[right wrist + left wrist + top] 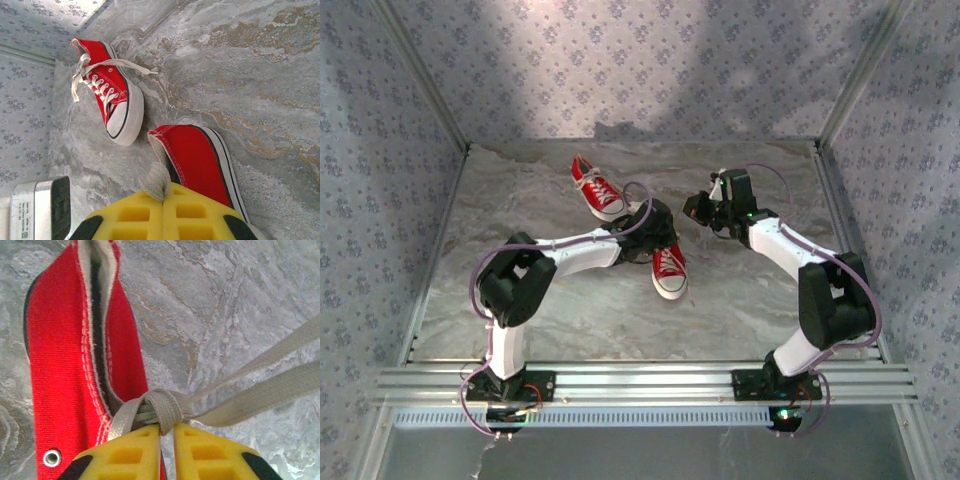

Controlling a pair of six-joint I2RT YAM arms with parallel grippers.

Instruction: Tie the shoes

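Top external view shows both red sneakers on the marble-patterned tabletop (570,330), well apart from the arm bases. The far sneaker (598,190) lies on a diagonal, heel toward the back-left and white toe cap toward the near-right. The near sneaker (670,272) runs almost straight front to back, with its toe cap facing the arms.

The left arm folds sharply at its elbow and reaches rightward, so the left gripper (655,243) sits at the near sneaker's heel end — the wrist covers that part of the shoe. The right arm bends up from its base and stretches back-left, with the right gripper (700,208) just right of the two shoes.

In the left wrist view, the yellow fingers (135,450) pinch narrowly on the lace knot (161,411) at the near sneaker's opening. Two flat strands (260,390) run off to the right and leave the frame. In the right wrist view, the jaws are closed on a lace fold (156,181) — which shoe it belongs to cannot be traced. The far sneaker's loose laces (95,75) trail untied.
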